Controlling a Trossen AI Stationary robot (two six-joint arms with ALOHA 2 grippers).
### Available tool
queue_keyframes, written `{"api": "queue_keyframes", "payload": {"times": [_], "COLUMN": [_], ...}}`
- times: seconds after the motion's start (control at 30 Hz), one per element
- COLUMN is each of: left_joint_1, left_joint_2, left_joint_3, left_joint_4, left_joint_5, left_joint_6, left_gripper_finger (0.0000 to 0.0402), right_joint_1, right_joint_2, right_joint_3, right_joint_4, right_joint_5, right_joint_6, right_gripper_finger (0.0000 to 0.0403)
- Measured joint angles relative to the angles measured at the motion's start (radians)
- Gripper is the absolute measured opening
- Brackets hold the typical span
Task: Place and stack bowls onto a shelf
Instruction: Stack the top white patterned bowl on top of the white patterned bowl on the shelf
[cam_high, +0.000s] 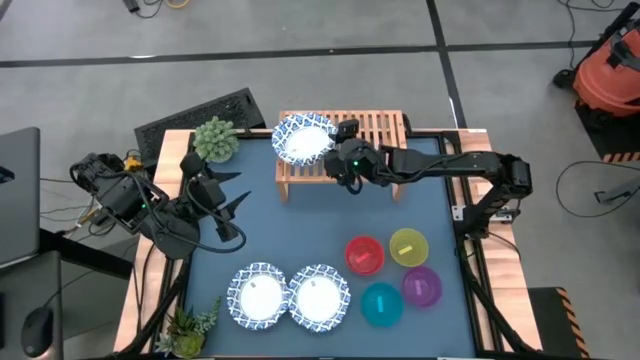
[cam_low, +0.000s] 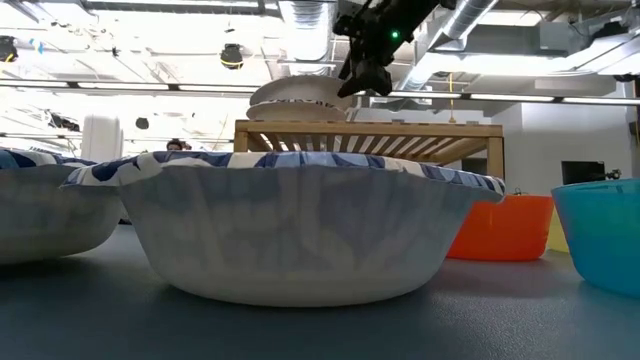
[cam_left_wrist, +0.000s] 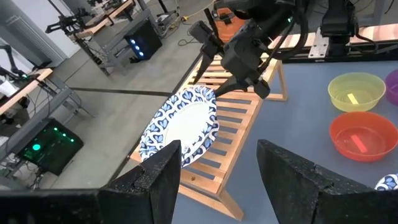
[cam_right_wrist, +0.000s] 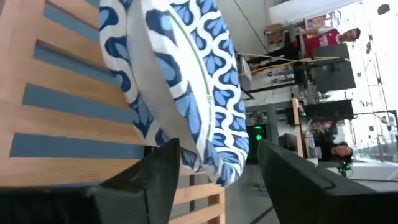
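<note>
Landmark: shelf (cam_high: 345, 150) at the table's far edge. Patterned bowl (cam_high: 303, 140) sits on the shelf's left end, looks like two nested. Right gripper (cam_high: 341, 152) just beside that bowl's rim over the slats, fingers spread, holding nothing. Left gripper (cam_high: 236, 206) well away from the shelf, out to its front-left, fingers spread, empty. Two more patterned bowls (cam_high: 289, 297) and the four coloured bowls (cam_high: 395, 267) on the table, well in front of the shelf.

Green potted plant (cam_high: 214, 139) at far left corner of dark blue surface (cam_high: 300, 235); second plant (cam_high: 190, 325) at near left corner. Orange vacuum (cam_high: 610, 75) on floor, far right.
</note>
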Motion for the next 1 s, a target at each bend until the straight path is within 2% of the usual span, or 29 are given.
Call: {"api": "queue_keyframes", "payload": {"times": [0.13, 0.3, 0.43, 0.57, 0.67, 0.9, 1.0], "left_joint_1": [0.001, 0.001, 0.001, 0.001, 0.001, 0.001, 0.001], "left_joint_2": [0.000, 0.000, 0.000, 0.000, 0.000, 0.000, 0.000], "left_joint_3": [0.000, 0.000, 0.000, 0.000, 0.000, 0.000, 0.000], "left_joint_4": [0.000, 0.000, 0.006, 0.010, 0.016, 0.018, 0.016], "left_joint_5": [0.000, 0.005, -0.002, -0.052, -0.074, -0.078, -0.078], "left_joint_6": [0.000, -0.015, -0.059, -0.115, -0.140, -0.146, -0.146], "left_gripper_finger": [0.0196, 0.0196, 0.0196, 0.0196, 0.0196, 0.0196, 0.0196], "right_joint_1": [0.008, 0.021, 0.027, 0.005, -0.003, -0.004, -0.005], "right_joint_2": [-0.042, -0.118, -0.193, -0.235, -0.218, -0.078, -0.055], "right_joint_3": [0.002, 0.000, 0.000, 0.000, 0.003, -0.002, -0.002], "right_joint_4": [-0.020, -0.167, -0.236, -0.160, -0.056, 0.015, 0.052], "right_joint_5": [-0.033, -0.117, -0.283, -0.449, -0.458, -0.406, -0.400], "right_joint_6": [0.007, 0.110, 0.370, 0.594, 0.662, 0.646, 0.645], "right_gripper_finger": [0.0254, 0.0255, 0.0255, 0.0255, 0.0255, 0.0255, 0.0255]}}
